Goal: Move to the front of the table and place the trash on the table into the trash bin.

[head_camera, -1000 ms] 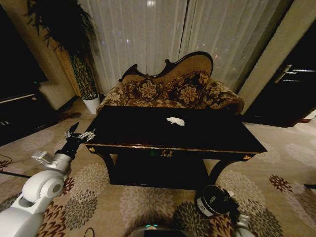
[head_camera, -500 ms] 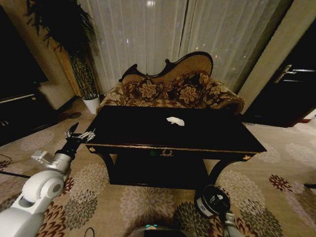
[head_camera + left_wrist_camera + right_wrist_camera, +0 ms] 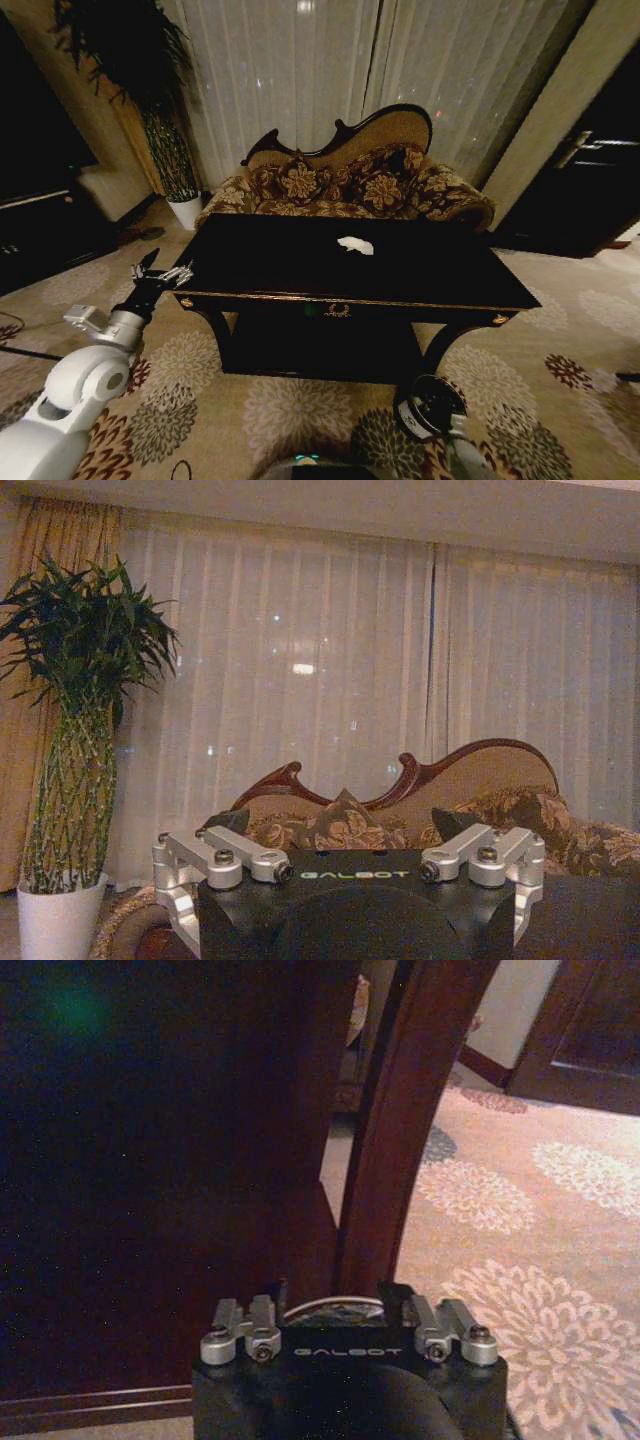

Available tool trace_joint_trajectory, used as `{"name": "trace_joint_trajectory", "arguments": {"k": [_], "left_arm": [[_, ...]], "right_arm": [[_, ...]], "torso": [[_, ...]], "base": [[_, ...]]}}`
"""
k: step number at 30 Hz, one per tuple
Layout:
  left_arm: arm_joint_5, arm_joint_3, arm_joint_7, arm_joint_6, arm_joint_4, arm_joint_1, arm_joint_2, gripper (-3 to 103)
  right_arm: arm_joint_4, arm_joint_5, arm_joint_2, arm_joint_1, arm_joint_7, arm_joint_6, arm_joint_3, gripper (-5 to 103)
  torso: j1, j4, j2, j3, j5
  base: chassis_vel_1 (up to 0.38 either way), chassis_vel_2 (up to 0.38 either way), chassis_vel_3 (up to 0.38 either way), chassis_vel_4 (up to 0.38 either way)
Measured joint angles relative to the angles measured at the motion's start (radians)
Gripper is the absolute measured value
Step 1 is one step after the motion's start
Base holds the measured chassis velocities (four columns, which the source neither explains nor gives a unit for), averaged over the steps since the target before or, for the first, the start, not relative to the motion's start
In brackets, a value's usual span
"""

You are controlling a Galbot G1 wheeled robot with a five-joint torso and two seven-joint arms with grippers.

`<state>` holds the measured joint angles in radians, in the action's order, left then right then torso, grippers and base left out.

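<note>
While our left gripper (image 3: 163,270) hangs spread open off the table's (image 3: 300,262) left near corner, the trash (image 3: 355,245) lies well right. We see our right gripper (image 3: 340,1300) low by the trash bin (image 3: 430,408); its fingers are about half open.

dim and warm throughout, lit mostly by indoor lamps with small bright specks of glare. glossy sheen on the table (image 3: 300,265), deep shadow beneath. wide-angle bending at the head view's edges.

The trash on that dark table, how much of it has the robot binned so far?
The robot is already at the table. One white trash wad still lies on top. The left gripper hovers open beside the table's corner; the right gripper is low over the trash bin.
</note>
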<state>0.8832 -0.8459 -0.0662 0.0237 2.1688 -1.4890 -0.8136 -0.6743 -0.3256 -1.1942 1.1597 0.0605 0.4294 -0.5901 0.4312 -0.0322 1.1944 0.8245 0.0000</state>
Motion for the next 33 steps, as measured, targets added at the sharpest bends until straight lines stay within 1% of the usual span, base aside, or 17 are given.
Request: {"name": "trace_joint_trajectory", "arguments": {"k": [1, 2, 3, 5, 6, 7, 9, 10, 11, 13, 16, 19, 20, 23, 24, 29, 33], "left_arm": [[0.0, 0.0, 0.0, 0.0, 0.0, 0.0, 0.0, 100], [0.0, 0.0, 0.0, 0.0, 0.0, 0.0, 0.0, 100], [0.0, 0.0, 0.0, 0.0, 0.0, 0.0, 0.0, 100], [0.0, 0.0, 0.0, 0.0, 0.0, 0.0, 0.0, 100], [0.0, 0.0, 0.0, 0.0, 0.0, 0.0, 0.0, 100], [0.0, 0.0, 0.0, 0.0, 0.0, 0.0, 0.0, 100], [0.0, 0.0, 0.0, 0.0, 0.0, 0.0, 0.0, 100], [0.0, 0.0, 0.0, 0.0, 0.0, 0.0, 0.0, 100], [0.0, 0.0, 0.0, 0.0, 0.0, 0.0, 0.0, 100], [0.0, 0.0, 0.0, 0.0, 0.0, 0.0, 0.0, 100], [0.0, 0.0, 0.0, 0.0, 0.0, 0.0, 0.0, 100], [0.0, 0.0, 0.0, 0.0, 0.0, 0.0, 0.0, 100], [0.0, 0.0, 0.0, 0.0, 0.0, 0.0, 0.0, 100], [0.0, 0.0, 0.0, 0.0, 0.0, 0.0, 0.0, 100], [0.0, 0.0, 0.0, 0.0, 0.0, 0.0, 0.0, 100], [0.0, 0.0, 0.0, 0.0, 0.0, 0.0, 0.0, 100], [0.0, 0.0, 0.0, 0.0, 0.0, 0.0, 0.0, 100]], "right_arm": [[-0.02, -0.011, 0.004, 0.018, -0.001, 0.001, 0.0, 58], [-0.02, -0.011, 0.004, 0.018, -0.001, 0.001, 0.0, 58], [-0.05, -0.03, 0.01, 0.045, -0.003, 0.001, -0.002, 63], [-0.089, -0.053, 0.019, 0.076, -0.005, -0.005, -0.002, 63], [-0.14, -0.084, 0.031, 0.113, -0.006, -0.023, -0.005, 69], [-0.224, -0.131, 0.047, 0.171, -0.01, -0.058, -0.015, 74], [-0.357, -0.194, 0.064, 0.251, -0.029, -0.1, -0.038, 85], [-0.357, -0.194, 0.064, 0.251, -0.029, -0.1, -0.038, 85], [-0.422, -0.218, 0.069, 0.284, -0.038, -0.114, -0.049, 90], [-0.547, -0.256, 0.082, 0.354, -0.059, -0.133, -0.079, 99], [-0.647, -0.28, 0.088, 0.426, -0.072, -0.145, -0.105, 100], [-0.746, -0.293, 0.084, 0.517, -0.085, -0.147, -0.151, 100], [-0.746, -0.293, 0.084, 0.517, -0.085, -0.147, -0.151, 100], [-0.853, -0.304, 0.058, 0.621, -0.096, -0.147, -0.202, 100], [-0.853, -0.304, 0.058, 0.621, -0.096, -0.147, -0.202, 100], [-0.984, -0.319, 0.037, 0.703, -0.122, -0.153, -0.245, 100], [-1.133, -0.352, 0.043, 0.774, -0.144, -0.167, -0.299, 100]], "torso": [[0.0, -0.0001, 0.0, 0.0, -0.0001], [0.0, -0.0001, 0.0, 0.0, -0.0001], [0.0, 0.0, 0.0, 0.0, 0.0001], [0.0, 0.0, 0.0, 0.0, 0.0006], [0.0, 0.0, 0.0, 0.0, 0.0006], [0.0, -0.0003, 0.0, 0.0, -0.0005], [0.0, -0.0006, 0.0, 0.0, 0.0], [0.0, -0.0006, 0.0, 0.0, 0.0], [0.0, -0.0005, 0.0, 0.0, 0.0004], [0.0, 0.0003, 0.0, 0.0, -0.0007], [0.0, 0.0, 0.0, 0.0, 0.0001], [0.0, 0.0, 0.0, 0.0, -0.0003], [0.0, 0.0, 0.0, 0.0, -0.0003], [0.0, -0.0004, 0.0, 0.0, 0.0], [0.0, -0.0004, 0.0, 0.0, 0.0], [0.0, -0.0002, 0.0, 0.0, -0.0001], [0.0, -0.0001, 0.0, 0.0, 0.0]], "base": [[0.0, 0.0, 0.0, 0.0], [0.0, 0.0, 0.0, 0.0], [0.0, 0.0, 0.0, 0.0], [0.0, 0.0, 0.0, 0.0], [0.0, 0.0, 0.0, 0.0], [0.0, 0.0, 0.0, 0.0], [0.0, 0.0, 0.0, 0.0], [0.0, 0.0, 0.0, 0.0], [0.0, 0.0, 0.0, 0.0], [0.0, 0.0, 0.0, 0.0], [0.0, 0.0, 0.0, 0.0], [0.0, 0.0, 0.0, 0.0], [0.0, 0.0, 0.0, 0.0], [0.0, 0.0, 0.0, 0.0], [0.0, 0.0, 0.0, 0.0], [0.0, 0.0, 0.0, 0.0], [0.0, 0.0, 0.0, 0.0]]}}
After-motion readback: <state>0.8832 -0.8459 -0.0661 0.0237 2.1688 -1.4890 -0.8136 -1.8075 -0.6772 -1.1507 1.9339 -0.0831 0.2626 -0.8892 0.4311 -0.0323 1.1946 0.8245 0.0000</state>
